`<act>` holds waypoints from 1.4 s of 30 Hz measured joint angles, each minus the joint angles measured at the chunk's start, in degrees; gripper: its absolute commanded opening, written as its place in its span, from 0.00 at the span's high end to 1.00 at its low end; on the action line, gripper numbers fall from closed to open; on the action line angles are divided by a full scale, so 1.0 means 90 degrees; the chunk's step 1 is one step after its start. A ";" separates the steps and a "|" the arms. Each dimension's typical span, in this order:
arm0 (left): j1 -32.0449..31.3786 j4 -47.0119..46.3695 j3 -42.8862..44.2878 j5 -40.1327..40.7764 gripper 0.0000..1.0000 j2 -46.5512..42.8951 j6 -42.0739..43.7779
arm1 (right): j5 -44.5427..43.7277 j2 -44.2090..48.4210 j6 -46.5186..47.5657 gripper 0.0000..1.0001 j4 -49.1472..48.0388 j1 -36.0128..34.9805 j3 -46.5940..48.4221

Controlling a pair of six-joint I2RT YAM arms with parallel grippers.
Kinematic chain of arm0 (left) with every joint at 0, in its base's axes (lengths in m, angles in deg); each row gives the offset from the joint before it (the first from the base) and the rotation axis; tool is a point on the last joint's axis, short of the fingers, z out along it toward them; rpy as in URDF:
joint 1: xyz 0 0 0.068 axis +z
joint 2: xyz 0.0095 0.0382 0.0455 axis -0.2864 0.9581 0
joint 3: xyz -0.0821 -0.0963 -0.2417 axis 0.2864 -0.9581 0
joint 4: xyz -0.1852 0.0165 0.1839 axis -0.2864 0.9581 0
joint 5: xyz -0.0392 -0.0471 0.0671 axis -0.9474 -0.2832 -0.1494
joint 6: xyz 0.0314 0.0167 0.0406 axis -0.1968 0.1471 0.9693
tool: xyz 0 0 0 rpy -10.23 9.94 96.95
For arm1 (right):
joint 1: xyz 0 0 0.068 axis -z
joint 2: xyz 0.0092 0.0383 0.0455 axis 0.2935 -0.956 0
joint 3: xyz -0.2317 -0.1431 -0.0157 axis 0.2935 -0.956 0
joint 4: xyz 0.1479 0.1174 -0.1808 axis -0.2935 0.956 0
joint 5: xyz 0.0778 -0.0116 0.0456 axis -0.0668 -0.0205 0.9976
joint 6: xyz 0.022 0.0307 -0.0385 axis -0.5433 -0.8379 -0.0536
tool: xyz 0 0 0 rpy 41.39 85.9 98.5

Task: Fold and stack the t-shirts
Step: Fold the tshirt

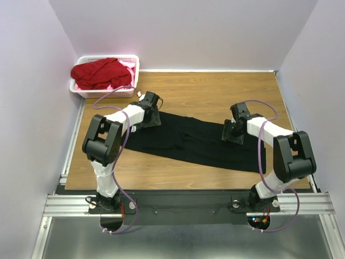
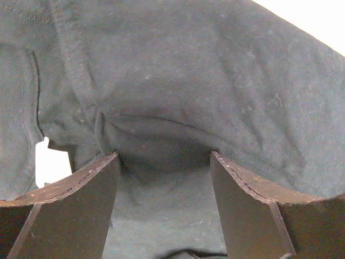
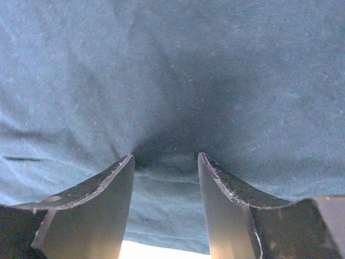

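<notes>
Spanning black shirt (image 1: 188,141) on worktop (image 1: 215,89) | your left end effector (image 2: 164,162) gapes over cloth, right end effector (image 3: 166,159) half-parted, grip uncertain | ends pinned for folding

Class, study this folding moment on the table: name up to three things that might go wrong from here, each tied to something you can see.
1. Both grippers, left and right, press open-jawed into the black t-shirt; closing may pinch only one layer, or bunch the cloth.
2. The shirt lies skewed, its right end near the table's front edge; an uneven pull might drag it off.
3. Red shirts heaped in the white basket remain unfolded.
</notes>
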 measured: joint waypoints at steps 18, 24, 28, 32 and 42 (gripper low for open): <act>-0.0308 0.0566 0.7135 0.0007 0.22 0.4670 0.1311 | 0.1588 0.0906 -0.0644 0.33 0.0180 -0.0857 -0.1010; -0.0267 0.0160 0.7172 -0.0347 0.18 0.4741 0.1469 | 0.1894 0.0376 -0.0787 0.32 0.0539 -0.1547 -0.0503; -0.0158 -0.0102 0.7108 -0.0539 0.16 0.4724 0.1535 | 0.1705 0.0357 -0.0692 0.32 0.0993 -0.1642 0.0124; -0.0104 -0.0143 0.6489 -0.0588 0.15 0.4143 0.1579 | 0.1479 0.0464 -0.0425 0.33 0.1073 -0.1642 0.0930; -0.0136 -0.0471 0.3915 0.0005 0.27 0.0260 0.0862 | 0.0988 -0.0267 0.0253 0.49 0.1066 -0.1642 0.2664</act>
